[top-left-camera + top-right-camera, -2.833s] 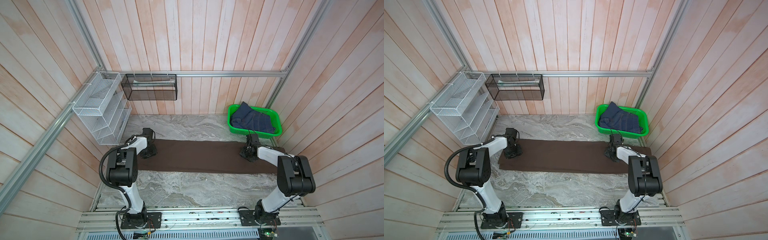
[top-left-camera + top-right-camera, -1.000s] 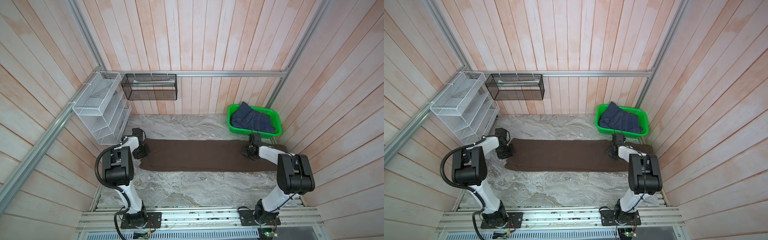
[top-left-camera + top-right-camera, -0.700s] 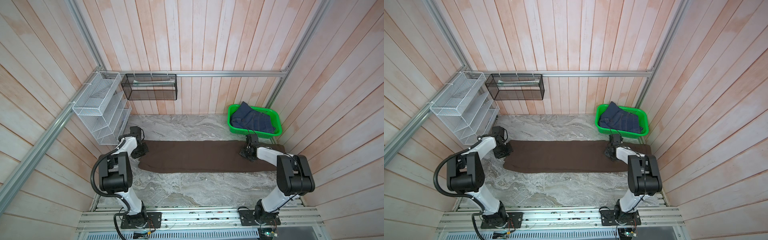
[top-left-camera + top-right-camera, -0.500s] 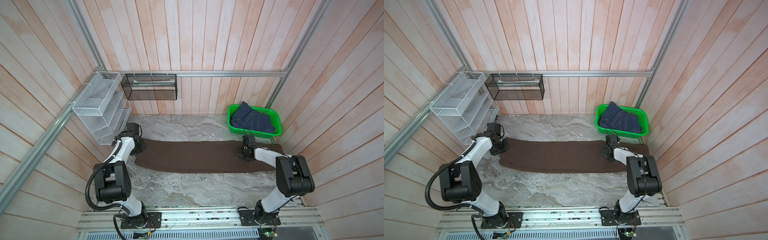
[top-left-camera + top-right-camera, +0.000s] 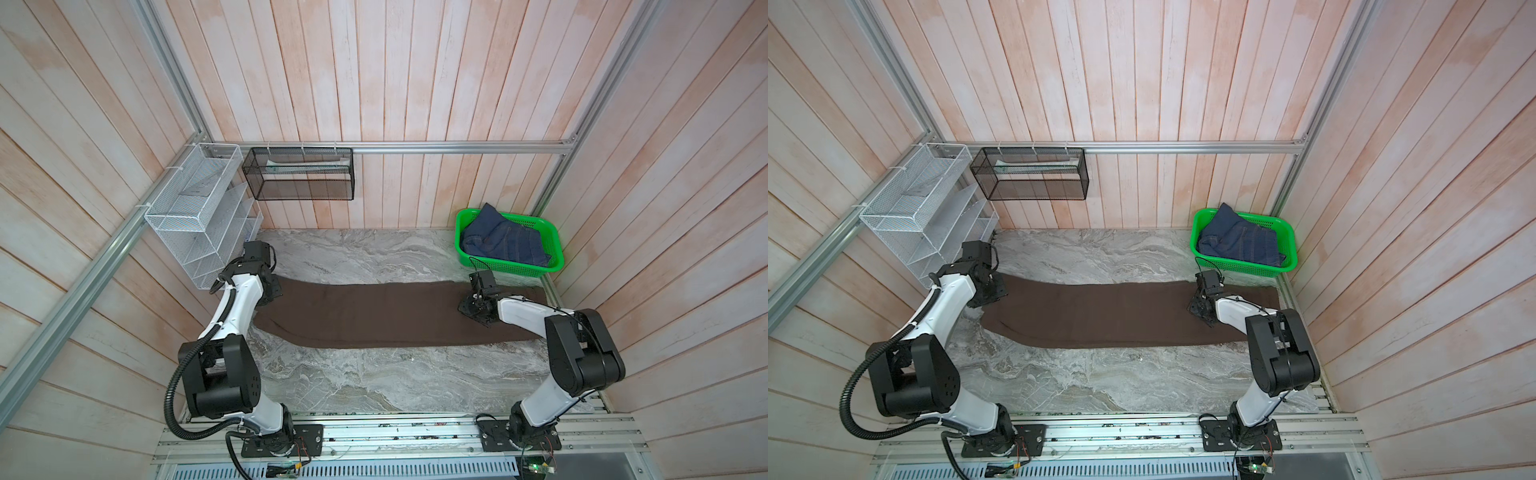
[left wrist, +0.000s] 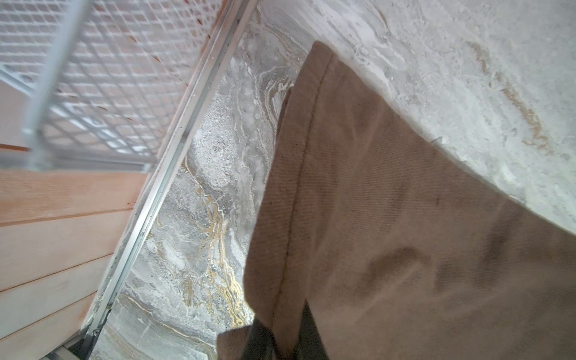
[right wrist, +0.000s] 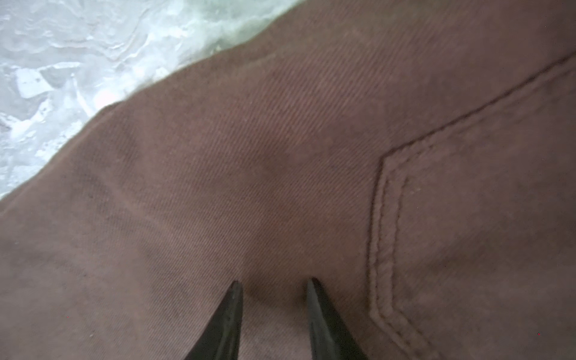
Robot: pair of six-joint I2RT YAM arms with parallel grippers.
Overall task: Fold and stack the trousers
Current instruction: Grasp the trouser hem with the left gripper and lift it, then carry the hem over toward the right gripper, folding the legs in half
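Observation:
The dark brown trousers [image 5: 374,316] [image 5: 1100,316] lie stretched lengthwise across the marble table in both top views. At their left end my left gripper [image 5: 272,291] [image 5: 988,296] is shut on the hem. The left wrist view shows the hem fold pinched between the dark fingers of that left gripper [image 6: 285,330], with the leg [image 6: 405,218] running away from them. Near the right end my right gripper [image 5: 471,309] [image 5: 1196,309] is down on the cloth. In the right wrist view its tips [image 7: 274,282] dig into the fabric beside a stitched pocket [image 7: 467,233], a pucker of cloth between them.
A green basket [image 5: 557,266] at the back right holds dark blue jeans [image 5: 503,243]. A white wire rack [image 5: 199,216] hangs on the left wall close to my left wrist, and a black mesh basket [image 5: 299,174] hangs on the back wall. Bare marble table [image 5: 374,382] lies in front of the trousers.
My left gripper has drawn the hem end left and toward the back, and the arm's elbow has swung toward the front. The whole trousers have shifted left, and my right gripper has moved left with them.

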